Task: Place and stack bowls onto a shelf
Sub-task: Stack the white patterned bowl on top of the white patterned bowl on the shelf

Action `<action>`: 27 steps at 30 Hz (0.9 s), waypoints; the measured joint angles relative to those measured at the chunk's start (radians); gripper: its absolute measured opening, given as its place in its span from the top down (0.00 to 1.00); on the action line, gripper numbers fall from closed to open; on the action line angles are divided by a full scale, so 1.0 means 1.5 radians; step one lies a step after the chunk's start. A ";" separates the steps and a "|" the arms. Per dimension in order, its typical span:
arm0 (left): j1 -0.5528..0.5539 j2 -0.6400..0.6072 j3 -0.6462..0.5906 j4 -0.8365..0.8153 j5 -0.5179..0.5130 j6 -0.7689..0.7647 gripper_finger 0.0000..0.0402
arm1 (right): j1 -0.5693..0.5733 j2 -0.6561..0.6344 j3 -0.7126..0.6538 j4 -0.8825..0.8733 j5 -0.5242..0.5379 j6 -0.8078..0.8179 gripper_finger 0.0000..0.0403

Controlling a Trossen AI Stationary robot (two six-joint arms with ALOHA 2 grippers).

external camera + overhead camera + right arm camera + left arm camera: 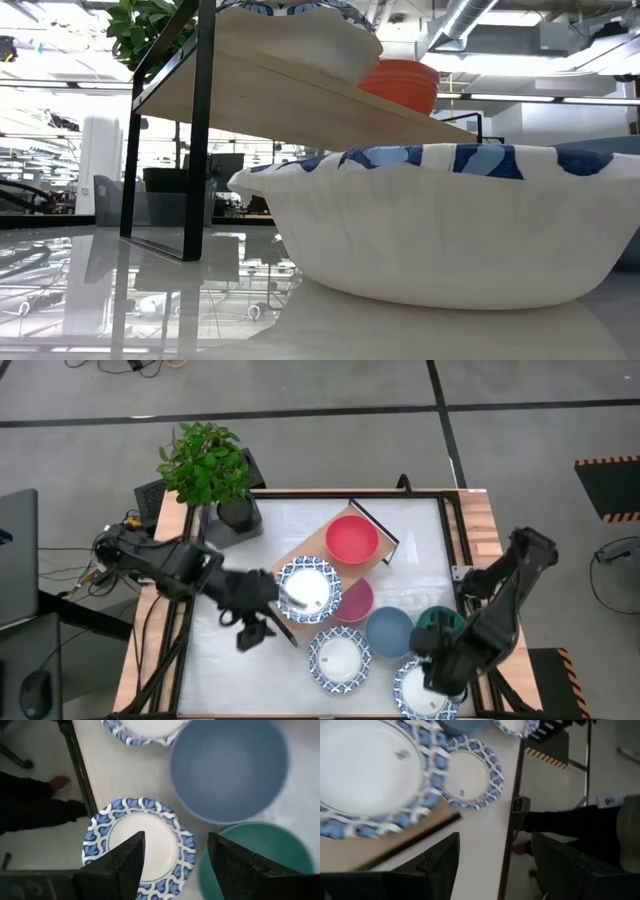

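The shelf is a light-wood board on a black frame, standing slantwise mid-table. A red bowl and a white, blue-rimmed bowl sit on it. On the table are a pink bowl, a blue bowl, a green bowl and two more white, blue-rimmed bowls. My left gripper is open by the shelf's near-left corner; in the left wrist view only bare table lies between its fingers. My right gripper is open above the near-right patterned bowl.
A potted plant in a dark pot stands at the table's far left, beside the shelf. The table's wood edge and black frame run close to my right arm. In the low view a patterned bowl fills the foreground before the shelf.
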 joint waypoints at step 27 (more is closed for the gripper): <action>-0.319 0.000 0.000 0.059 -0.438 -0.175 0.43 | 0.020 0.242 0.000 0.037 -0.063 -0.181 0.41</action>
